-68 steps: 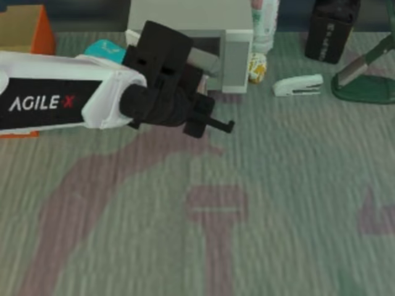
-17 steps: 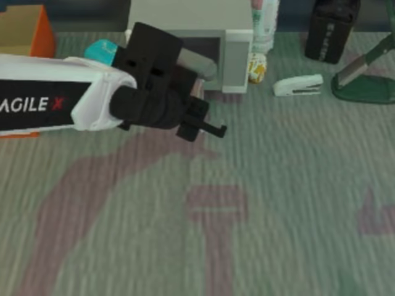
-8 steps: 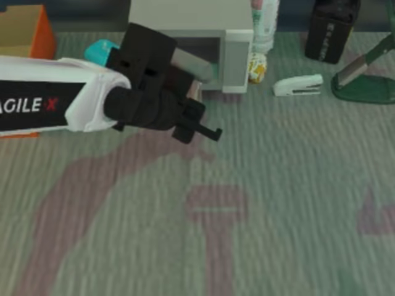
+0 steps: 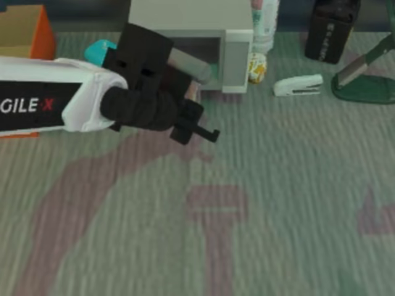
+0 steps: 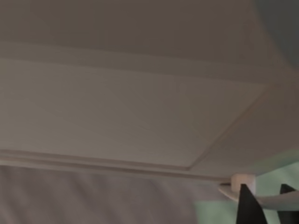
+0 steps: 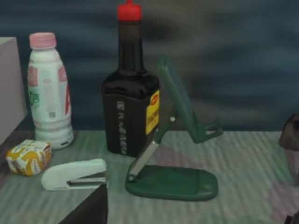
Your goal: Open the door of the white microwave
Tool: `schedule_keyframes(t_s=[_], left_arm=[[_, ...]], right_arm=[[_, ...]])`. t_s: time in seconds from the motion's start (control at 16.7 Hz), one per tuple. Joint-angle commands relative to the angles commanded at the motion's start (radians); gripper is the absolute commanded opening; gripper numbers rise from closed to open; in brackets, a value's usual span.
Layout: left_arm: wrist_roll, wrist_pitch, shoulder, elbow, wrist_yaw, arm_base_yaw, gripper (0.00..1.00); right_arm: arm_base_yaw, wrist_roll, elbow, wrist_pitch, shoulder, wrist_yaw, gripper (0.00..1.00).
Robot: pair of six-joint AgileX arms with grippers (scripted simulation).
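Observation:
The white microwave stands at the back of the table, with its grey control panel on its right. Its door stands swung partly outward, and the dim cavity shows behind it. My left gripper reaches in from the left at the door's free edge. In the left wrist view the door fills the picture, and my left gripper is shut on the door's thin white edge beside a small white block. My right gripper is out of the top view, parked and open.
An orange box and a teal object lie at the back left. Right of the microwave are a white bottle, a yellow packet, a white stapler, a dark sauce bottle and a green stand.
My left arm has drawn back to the left and slightly forward, and the door has swung further out from the microwave's front with it.

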Motion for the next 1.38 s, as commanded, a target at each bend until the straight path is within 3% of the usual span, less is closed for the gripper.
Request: schedule_keyframes(t_s=[1.08, 1.38], left_arm=[[0.0, 0.0, 0.0, 0.0, 0.0, 0.0, 0.0], [0.027, -0.002, -0.01, -0.012, 0.029, 0.008, 0.0]], right_arm=[[0.0, 0.0, 0.0, 0.0, 0.0, 0.0, 1.0], [0.0, 0.0, 0.0, 0.0, 0.0, 0.0, 1.0]])
